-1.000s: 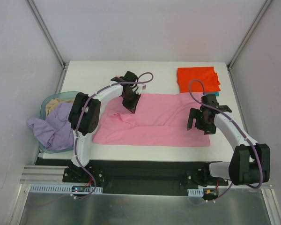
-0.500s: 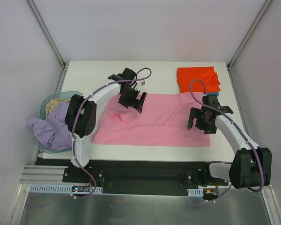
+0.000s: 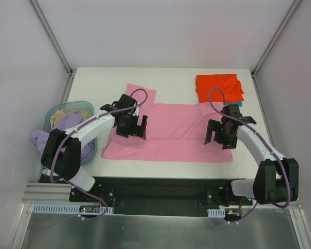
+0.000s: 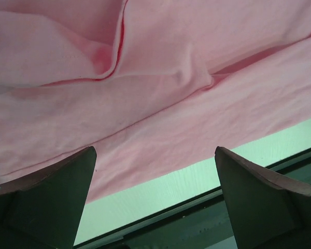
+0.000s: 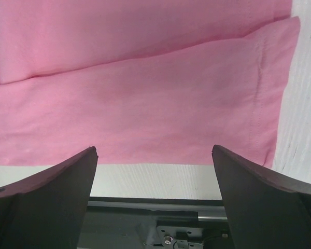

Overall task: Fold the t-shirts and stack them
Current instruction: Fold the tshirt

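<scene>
Pink cloth takes up most of the desk (image 3: 103, 83): the pink t-shirt (image 3: 171, 132) lies spread out flat and wide along the near half, one sleeve opened out flat from its far left corner. Just beyond the pink t-shirt's far right corner sits the folded orange-red t-shirt (image 3: 218, 87), with a sliver of the teal t-shirt (image 3: 239, 103) showing under its near right edge. Off the pink t-shirt's left end the round light-blue basket (image 3: 67, 106) holds the lavender t-shirt (image 3: 62, 129), which spills over the rim away from the pink one, and a tan cloth (image 3: 58, 116) lies behind it.

Over the pink t-shirt's left part hangs the left end effector (image 3: 143, 127), its jaws spread wide and grasping nothing. Its wrist view (image 4: 154, 153) shows rumpled pink cloth with a deep crease below the two fingers (image 4: 46, 202), then the shirt's near edge and a strip of bare desk.

Over the pink t-shirt's right part the right end effector (image 3: 215, 139) is likewise released, with nothing between its jaws. From its own camera (image 5: 154, 150) the cloth lies smooth, in two layers, with the stitched hem at the shirt's right edge and bare desk beside it
</scene>
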`<state>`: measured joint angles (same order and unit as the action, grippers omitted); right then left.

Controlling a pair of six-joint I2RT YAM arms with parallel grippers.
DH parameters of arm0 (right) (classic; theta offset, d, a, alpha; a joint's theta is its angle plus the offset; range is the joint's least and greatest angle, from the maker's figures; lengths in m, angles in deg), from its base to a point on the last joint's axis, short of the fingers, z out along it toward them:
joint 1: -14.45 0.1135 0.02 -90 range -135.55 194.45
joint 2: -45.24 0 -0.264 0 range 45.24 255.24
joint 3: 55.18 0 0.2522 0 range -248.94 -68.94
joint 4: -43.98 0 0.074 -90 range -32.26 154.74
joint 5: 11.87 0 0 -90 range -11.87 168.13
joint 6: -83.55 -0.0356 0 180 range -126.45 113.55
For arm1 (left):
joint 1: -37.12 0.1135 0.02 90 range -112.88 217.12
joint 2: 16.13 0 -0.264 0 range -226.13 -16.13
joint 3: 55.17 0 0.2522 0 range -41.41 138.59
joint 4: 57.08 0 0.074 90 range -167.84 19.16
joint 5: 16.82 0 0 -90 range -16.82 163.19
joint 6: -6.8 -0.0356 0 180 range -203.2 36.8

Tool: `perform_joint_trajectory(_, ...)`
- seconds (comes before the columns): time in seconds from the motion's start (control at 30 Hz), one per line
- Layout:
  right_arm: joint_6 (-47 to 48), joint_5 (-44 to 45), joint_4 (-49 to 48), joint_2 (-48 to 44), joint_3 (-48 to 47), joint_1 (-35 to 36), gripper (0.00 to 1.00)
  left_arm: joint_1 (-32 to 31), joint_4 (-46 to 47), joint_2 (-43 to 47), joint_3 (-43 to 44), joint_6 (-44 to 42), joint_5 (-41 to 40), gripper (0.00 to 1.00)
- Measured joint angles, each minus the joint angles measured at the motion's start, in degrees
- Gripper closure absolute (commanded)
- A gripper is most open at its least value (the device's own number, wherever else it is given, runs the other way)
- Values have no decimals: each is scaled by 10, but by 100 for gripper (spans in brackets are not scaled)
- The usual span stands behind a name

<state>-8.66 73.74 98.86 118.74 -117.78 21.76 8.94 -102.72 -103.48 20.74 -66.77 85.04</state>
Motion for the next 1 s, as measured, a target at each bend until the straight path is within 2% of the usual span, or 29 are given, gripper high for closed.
perform_joint_trajectory(0.13,0,-12,-3,13,0,0,3,1,27,-44,-17,15,-9,1)
perform_joint_trajectory(0.23,0,-13,-3,15,0,0,3,10,45,-85,2,16,-22,1)
perform_joint_trajectory(0.47,0,-6,-3,15,-1,0,3,94,84,-235,197,8,-6,1)
perform_joint_trajectory(0.57,1,5,-2,12,-4,0,3,120,105,-273,252,6,2,1)
perform_joint_trajectory(0.8,2,9,-2,-12,-4,0,3,120,106,-262,246,5,5,1)
perform_joint_trajectory(1.0,5,-27,-15,-18,-4,7,3,116,100,-146,134,17,13,1)
